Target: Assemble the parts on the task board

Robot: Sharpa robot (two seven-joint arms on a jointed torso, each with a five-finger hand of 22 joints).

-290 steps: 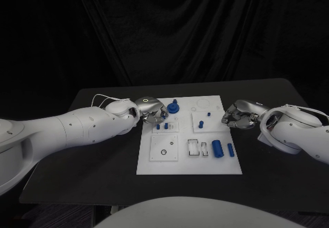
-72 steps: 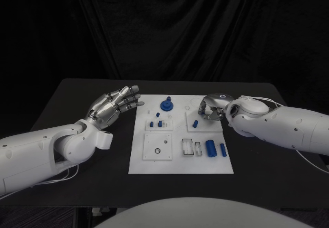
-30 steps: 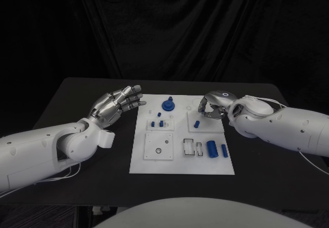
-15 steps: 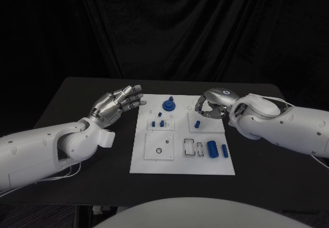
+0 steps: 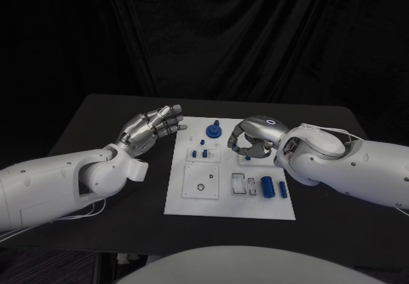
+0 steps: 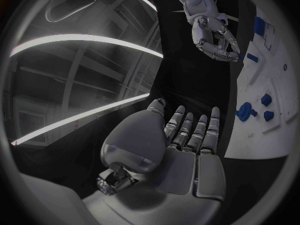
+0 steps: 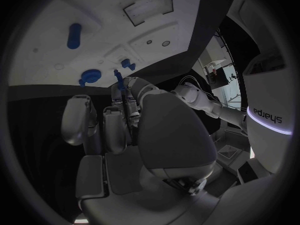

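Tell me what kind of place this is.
Probably a robotics lab test cell: a matte black table under black backdrop curtains, and a white rectangular task board carrying small blue plastic parts.

White rounded arm shells; silver metallic hands: left hand [image 5: 152, 130], right hand [image 5: 254, 137]; thin white cables along forearms.

Parts [image 5: 268, 186] on task board [image 5: 230, 204]

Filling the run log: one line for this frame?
left hand: open, raised beside board | right hand: fingers curled over board, hold unclear | large blue peg: lying loose
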